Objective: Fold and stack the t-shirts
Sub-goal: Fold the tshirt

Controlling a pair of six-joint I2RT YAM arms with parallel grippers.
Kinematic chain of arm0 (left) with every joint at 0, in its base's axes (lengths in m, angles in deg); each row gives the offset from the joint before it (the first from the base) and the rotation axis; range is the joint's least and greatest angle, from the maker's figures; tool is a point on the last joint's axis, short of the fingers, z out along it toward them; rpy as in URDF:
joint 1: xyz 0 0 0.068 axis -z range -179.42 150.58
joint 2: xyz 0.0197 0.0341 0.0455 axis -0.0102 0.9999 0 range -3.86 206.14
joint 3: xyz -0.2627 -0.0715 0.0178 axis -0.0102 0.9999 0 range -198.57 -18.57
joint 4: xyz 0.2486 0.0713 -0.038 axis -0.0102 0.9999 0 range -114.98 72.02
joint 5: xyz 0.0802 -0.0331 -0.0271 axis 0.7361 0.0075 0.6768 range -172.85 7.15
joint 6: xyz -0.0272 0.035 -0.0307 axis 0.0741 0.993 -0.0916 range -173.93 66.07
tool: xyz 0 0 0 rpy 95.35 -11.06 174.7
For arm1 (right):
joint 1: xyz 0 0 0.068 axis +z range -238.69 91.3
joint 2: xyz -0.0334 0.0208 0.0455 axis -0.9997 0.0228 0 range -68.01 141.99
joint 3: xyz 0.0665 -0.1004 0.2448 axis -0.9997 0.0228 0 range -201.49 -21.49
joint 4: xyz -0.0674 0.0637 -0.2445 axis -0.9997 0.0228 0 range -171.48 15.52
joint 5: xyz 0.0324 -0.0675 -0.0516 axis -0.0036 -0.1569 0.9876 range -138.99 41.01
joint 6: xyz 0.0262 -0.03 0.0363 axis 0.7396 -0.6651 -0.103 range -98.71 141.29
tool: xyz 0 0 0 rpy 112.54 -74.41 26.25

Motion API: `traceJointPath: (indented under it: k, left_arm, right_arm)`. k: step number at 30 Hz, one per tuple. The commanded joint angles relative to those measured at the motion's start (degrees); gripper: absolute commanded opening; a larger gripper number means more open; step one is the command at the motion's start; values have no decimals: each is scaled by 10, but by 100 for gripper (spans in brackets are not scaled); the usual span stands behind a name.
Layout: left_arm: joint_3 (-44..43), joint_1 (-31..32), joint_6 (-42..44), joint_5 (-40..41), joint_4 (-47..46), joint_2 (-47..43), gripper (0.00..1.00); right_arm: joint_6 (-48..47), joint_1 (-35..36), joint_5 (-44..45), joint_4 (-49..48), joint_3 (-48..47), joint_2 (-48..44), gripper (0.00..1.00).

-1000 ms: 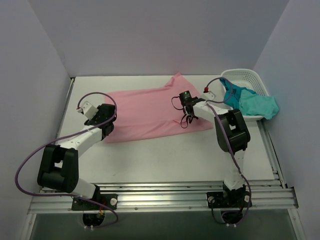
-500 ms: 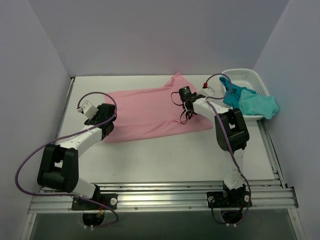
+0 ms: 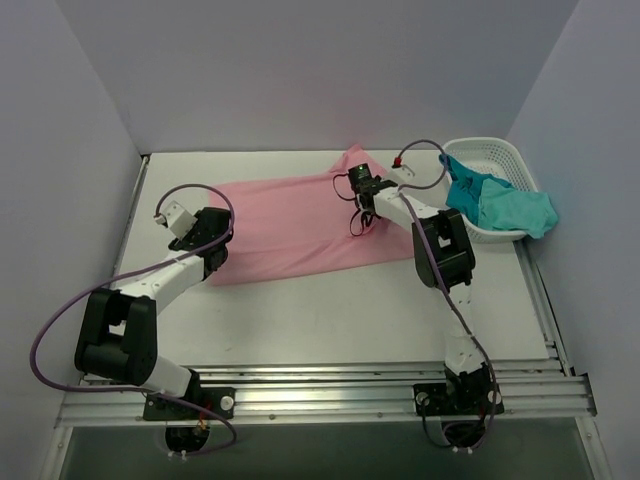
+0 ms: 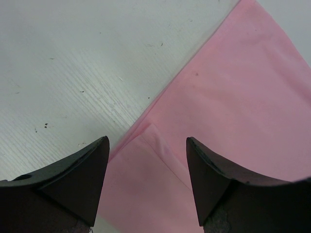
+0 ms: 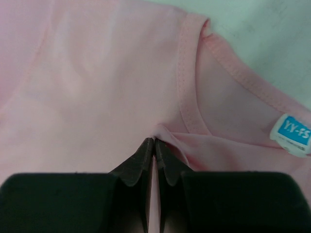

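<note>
The white table (image 3: 330, 310) carries the pink t-shirt (image 3: 290, 225), spread flat across its far middle. In the far right corner stands a white lattice basket (image 3: 490, 148), with the teal and turquoise t-shirts (image 3: 505, 208) heaped in it and spilling over its right rim. The left end effector (image 4: 146, 141) hangs over the pink t-shirt's near left edge, jaws wide apart and gripping nothing. The right end effector (image 5: 154, 141) is pinched closed on a small pucker of pink fabric just beside the collar (image 5: 187, 73), near a blue label (image 5: 291, 133).
</note>
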Motion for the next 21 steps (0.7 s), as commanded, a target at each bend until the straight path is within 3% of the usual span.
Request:
traceJointPath:
  k: [1,2,5,8,16,21]
  left_arm:
    - [-5,1,10,16,-18,-8,73]
    - [-4,1,10,17,-18,-8,73]
    - [-7,1,13,16,-21,-1,73]
    - [-9,2,13,11,-22,4,73]
    - [-7,2,15,8,-18,-7,72]
    - [-7,8,15,4,-18,-15,71]
  right_arm:
    - [-6,-8,-18,21,-37,34,2]
    - [-6,-9,-21,21,-43,46,9]
    - [-6,-9,-20,16,-56,56,55]
    - [-11,-11,-14,12,-65,55,73]
    - [-34,-18,-13,23,-129,36,80]
    - [-63,-18,-10,5,-105,-20,80]
